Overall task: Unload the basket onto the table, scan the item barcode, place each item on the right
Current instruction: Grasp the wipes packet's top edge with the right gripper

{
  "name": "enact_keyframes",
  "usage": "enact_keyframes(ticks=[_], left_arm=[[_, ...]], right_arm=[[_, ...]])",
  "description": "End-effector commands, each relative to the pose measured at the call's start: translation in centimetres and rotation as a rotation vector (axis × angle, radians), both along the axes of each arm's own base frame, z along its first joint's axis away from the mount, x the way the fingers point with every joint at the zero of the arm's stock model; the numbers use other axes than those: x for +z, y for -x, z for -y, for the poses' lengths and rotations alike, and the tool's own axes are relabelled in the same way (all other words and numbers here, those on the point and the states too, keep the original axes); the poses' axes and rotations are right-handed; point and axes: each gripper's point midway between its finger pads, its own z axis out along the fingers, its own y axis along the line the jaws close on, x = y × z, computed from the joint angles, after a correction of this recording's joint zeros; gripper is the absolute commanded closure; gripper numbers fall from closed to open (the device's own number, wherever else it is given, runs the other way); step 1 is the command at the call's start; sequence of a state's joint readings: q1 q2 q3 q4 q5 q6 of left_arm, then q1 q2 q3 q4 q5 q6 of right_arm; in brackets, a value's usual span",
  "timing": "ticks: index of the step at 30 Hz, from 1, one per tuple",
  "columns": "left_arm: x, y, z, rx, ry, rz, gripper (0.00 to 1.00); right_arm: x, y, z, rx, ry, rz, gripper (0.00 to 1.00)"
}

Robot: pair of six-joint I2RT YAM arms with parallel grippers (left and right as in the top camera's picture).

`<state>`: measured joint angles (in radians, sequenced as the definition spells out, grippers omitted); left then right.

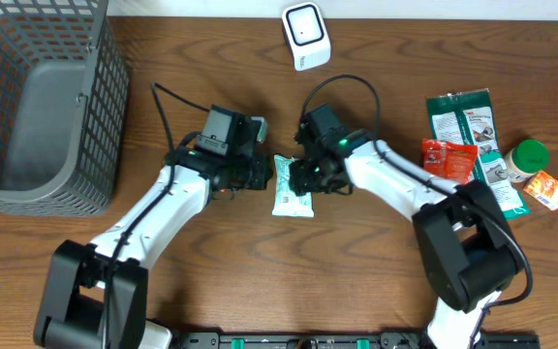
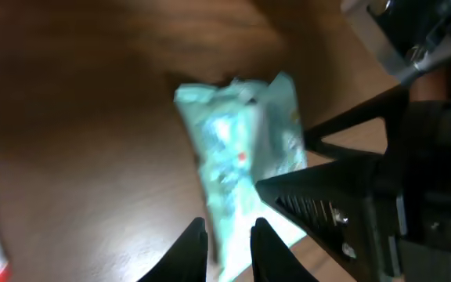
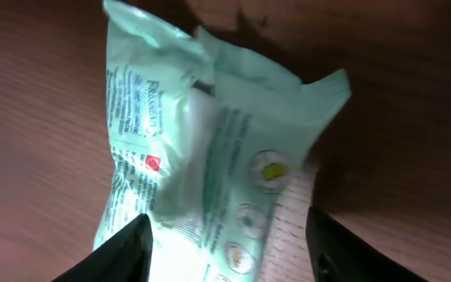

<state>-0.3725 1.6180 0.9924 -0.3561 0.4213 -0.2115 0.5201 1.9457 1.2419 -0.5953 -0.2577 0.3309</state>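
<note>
A grey mesh basket (image 1: 37,107) stands at the far left of the table (image 1: 211,58). To its right, the left gripper (image 1: 258,174) reaches in toward the centre. Its wrist view shows the two fingers (image 2: 193,244) drawn close together with nothing pinched between them, so it is not grasping the pack.

The pack is pale green and crinkled. It sits at mid-table between the two grippers, and it rests on the wood. The white scanner (image 1: 305,36) stands at the far edge, well apart from the pack.

The right gripper (image 1: 310,179) meets the pack from the other side. In its wrist view the jaws stand wide and straddle the pack without squeezing it, so it is released.

Further right lie a green packet (image 1: 465,121), a red packet (image 1: 449,158) overlapping it, a green-lidded jar (image 1: 528,158) and a small orange packet (image 1: 547,189) just beside the jar.
</note>
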Motion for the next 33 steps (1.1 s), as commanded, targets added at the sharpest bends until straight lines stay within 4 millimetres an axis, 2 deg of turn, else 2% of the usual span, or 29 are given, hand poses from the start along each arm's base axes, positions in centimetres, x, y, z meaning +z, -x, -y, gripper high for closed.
enact_keyframes(ticks=[1, 4, 6, 12, 17, 21, 25, 33], left_arm=[[-1.1, -0.1, 1.3, 0.011, 0.031, -0.026, 0.79], [-1.9, -0.2, 2.1, 0.0, 0.034, -0.028, 0.79], [-3.3, 0.2, 2.5, -0.003, 0.023, -0.065, 0.79], [-6.1, 1.1, 2.5, -0.01, -0.01, -0.138, 0.79], [-6.3, 1.3, 2.4, -0.01, -0.017, -0.15, 0.79], [-6.8, 1.5, 1.6, 0.009, -0.063, -0.157, 0.79], [-7.6, 1.7, 0.7, 0.028, -0.108, -0.159, 0.79], [-8.5, 2.6, 0.2, 0.026, -0.121, -0.177, 0.79]], right_arm=[[1.2, -0.5, 0.5, 0.0, -0.199, -0.087, 0.44], [2.0, -0.9, 1.3, -0.015, -0.289, -0.119, 0.47], [1.9, -1.2, 2.3, -0.041, -0.292, -0.129, 0.52], [0.8, -0.8, 2.0, -0.041, -0.301, -0.117, 0.56], [-0.9, -0.5, 1.6, -0.063, -0.322, -0.13, 0.57], [-1.0, -0.2, 0.5, -0.027, -0.417, -0.119, 0.57], [-1.7, 0.1, 0.6, -0.031, -0.426, -0.11, 0.59], [-2.4, 0.4, 0.4, -0.023, -0.442, -0.075, 0.62]])
